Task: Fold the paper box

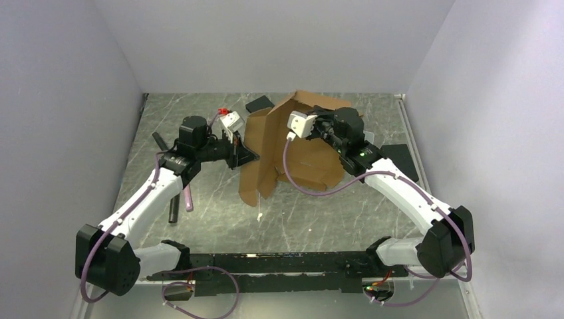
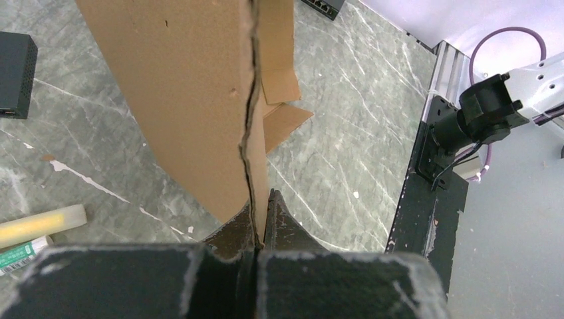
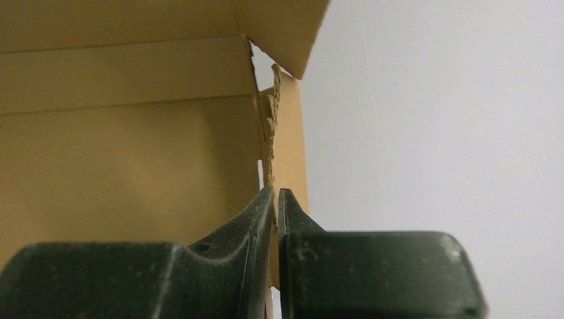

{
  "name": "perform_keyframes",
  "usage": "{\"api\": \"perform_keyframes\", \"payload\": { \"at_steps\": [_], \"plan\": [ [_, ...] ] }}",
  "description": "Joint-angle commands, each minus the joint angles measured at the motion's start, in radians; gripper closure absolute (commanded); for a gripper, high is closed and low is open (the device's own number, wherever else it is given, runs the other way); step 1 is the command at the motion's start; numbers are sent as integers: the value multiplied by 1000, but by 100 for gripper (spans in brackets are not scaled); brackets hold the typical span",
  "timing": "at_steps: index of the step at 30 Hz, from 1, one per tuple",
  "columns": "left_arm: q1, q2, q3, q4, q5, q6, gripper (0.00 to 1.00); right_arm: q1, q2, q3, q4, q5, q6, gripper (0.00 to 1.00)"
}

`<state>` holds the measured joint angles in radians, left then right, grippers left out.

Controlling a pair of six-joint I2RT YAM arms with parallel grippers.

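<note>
Left pincer pinches the left panel edge of the paper box, standing half-formed at centre frame on the worktop: light, stiff card that likely tears at creases, best held by edges. Right pincer clamps a ragged flap edge; bare worktop lies lower centre.

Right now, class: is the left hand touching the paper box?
Touching. The left wrist view shows the left hand shut on the paper box, with the cardboard edge clamped inside it.
</note>
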<state>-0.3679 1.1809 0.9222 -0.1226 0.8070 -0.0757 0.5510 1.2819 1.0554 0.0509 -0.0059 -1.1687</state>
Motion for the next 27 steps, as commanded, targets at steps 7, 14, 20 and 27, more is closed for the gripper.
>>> {"api": "perform_keyframes", "payload": {
  "at_steps": [7,14,20,27],
  "plan": [
    [-2,16,66,114,-18,-97,100,7,3,53,-104,-74,8,93],
    [-3,32,78,138,15,-106,100,4,20,96,-128,-100,52,94],
    [-3,39,102,51,-1,-37,100,-61,25,307,-355,-289,246,69],
    [-3,42,112,-4,-39,62,100,-372,-5,387,-369,-621,581,28]
  ]
}}
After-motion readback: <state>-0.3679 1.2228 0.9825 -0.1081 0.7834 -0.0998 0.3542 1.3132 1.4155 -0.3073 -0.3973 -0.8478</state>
